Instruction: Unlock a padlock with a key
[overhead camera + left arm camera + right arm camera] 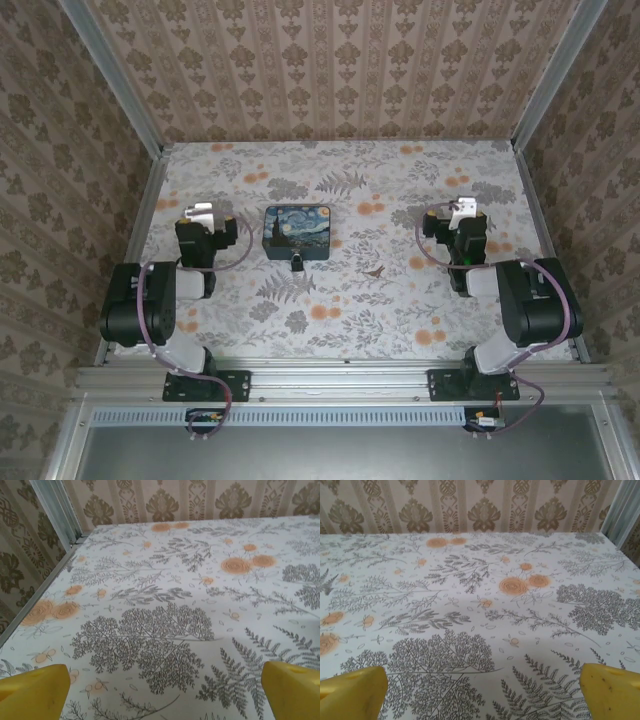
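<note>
- Seen from the top camera, the padlock (pixel 297 262) hangs from the near side of the starry-night box (pixel 297 227).
- The key (pixel 375 271), small and reddish-brown, lies flat on the table to the right of the padlock. It is apart from the padlock and nearer the right arm (pixel 525 300) than the left arm (pixel 140 305).
- Both arms are folded, wrists aimed at the far wall (pixel 330 70), 1 on each side of the box and well apart from padlock and key.
- In the left wrist view, the 2 yellow left fingers (pixel 35 692) stand wide apart at the bottom corners. They grip nothing, and patterned table lies between them.
- In the right wrist view, the right fingers (pixel 350 692) are spread just as wide over the table, clamped on nothing.
</note>
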`<state>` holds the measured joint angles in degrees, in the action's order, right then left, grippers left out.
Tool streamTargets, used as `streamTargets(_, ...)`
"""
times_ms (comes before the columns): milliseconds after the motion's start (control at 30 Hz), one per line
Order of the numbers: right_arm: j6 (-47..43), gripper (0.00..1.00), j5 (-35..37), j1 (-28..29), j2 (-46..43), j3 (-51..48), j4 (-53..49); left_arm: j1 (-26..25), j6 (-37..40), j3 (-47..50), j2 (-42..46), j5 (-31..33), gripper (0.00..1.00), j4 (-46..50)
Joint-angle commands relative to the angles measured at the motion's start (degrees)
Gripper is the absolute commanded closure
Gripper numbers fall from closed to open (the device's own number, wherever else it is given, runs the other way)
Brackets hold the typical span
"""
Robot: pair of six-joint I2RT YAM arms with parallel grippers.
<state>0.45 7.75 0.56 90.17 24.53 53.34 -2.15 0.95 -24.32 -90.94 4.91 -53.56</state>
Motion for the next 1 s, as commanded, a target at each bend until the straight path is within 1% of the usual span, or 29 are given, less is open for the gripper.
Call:
streamTargets(0, 1.8, 0.00, -2.8, 0.6, -2.5, -1.3, -4.1, 1.0, 2.4, 1.1, 2.6, -3.7, 0.00, 4.1)
streamTargets(967, 1.7, 0.00, -2.8, 0.5, -2.5, -1.2, -4.3, 1.1, 2.2, 1.1, 2.6, -4.1, 0.00, 4.2)
